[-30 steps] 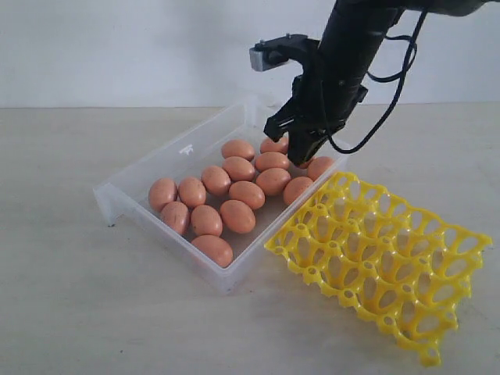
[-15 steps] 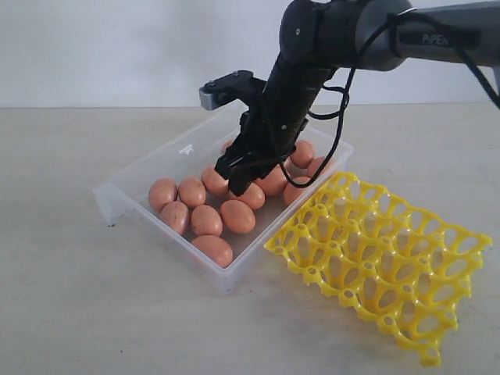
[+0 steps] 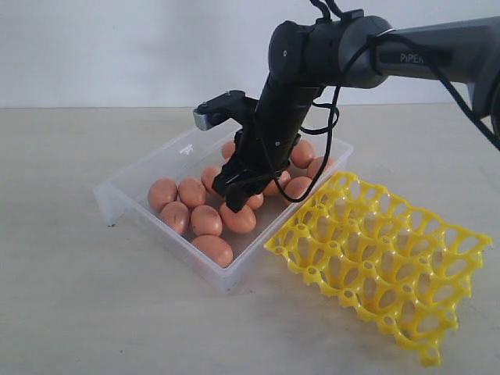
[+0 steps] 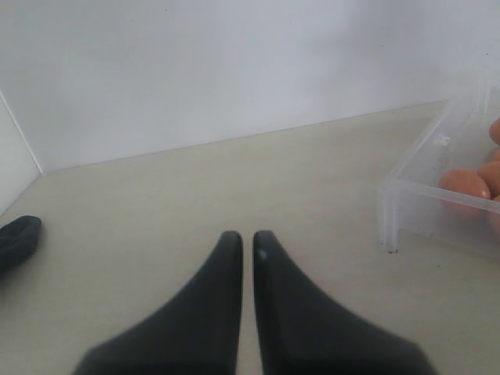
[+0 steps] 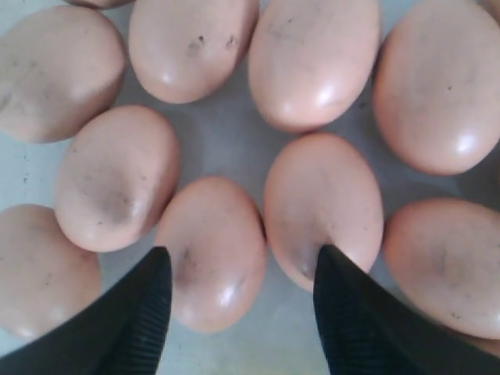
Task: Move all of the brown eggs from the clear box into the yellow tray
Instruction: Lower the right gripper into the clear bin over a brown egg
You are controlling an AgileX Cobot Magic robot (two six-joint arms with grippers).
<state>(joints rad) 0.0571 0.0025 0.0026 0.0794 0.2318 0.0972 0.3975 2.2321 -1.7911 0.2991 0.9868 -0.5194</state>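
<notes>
Several brown eggs (image 3: 206, 220) lie loose in the clear box (image 3: 125, 186). My right gripper (image 3: 233, 187) is low inside the box, over the middle of the eggs. In the right wrist view the right gripper (image 5: 242, 254) is open, its fingers (image 5: 144, 316) straddling one egg (image 5: 212, 262), with the other fingertip against a neighbouring egg (image 5: 324, 199). The yellow tray (image 3: 375, 258) lies right of the box, all cups bare. My left gripper (image 4: 247, 236) is shut and holds nothing, hovering over the table short of the box's corner (image 4: 391, 211).
The beige table (image 3: 70, 297) runs to a white wall behind. The right arm's cables (image 3: 316, 125) hang over the box's right side. A dark object (image 4: 17, 239) shows at the edge of the left wrist view.
The right arm has swung from above the box's far right end down and leftward into the middle of the eggs. The eggs and tray have not moved.
</notes>
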